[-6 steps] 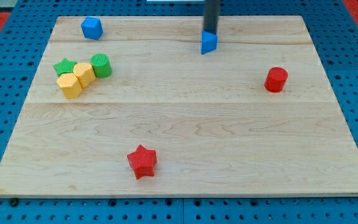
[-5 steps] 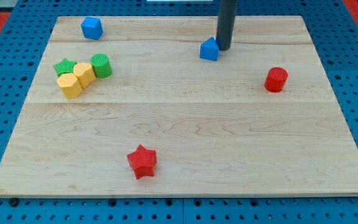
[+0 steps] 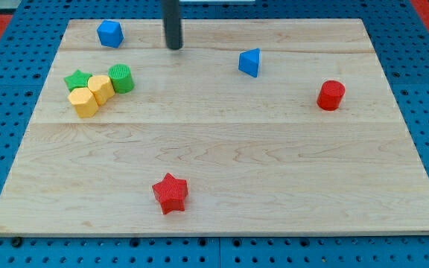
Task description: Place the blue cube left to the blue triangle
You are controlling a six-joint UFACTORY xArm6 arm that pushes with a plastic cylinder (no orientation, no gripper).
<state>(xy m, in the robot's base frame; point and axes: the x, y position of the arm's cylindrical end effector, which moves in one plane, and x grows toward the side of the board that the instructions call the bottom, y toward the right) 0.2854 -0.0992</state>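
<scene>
Tool tip (image 3: 173, 48) between blue cube (image 3: 110, 33) and blue triangle (image 3: 250, 62)

Blue cube (image 3: 110, 33), blue triangle (image 3: 250, 62); red cylinder (image 3: 331, 95), red star (image 3: 170, 193); green star (image 3: 77, 80), green cylinder (image 3: 121, 78); two yellow blocks (image 3: 91, 95); dark rod, my tip (image 3: 173, 48); pale wood board (image 3: 222, 171).

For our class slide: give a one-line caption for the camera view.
My tip moves between the blue cube and the blue triangle, touching neither.
</scene>
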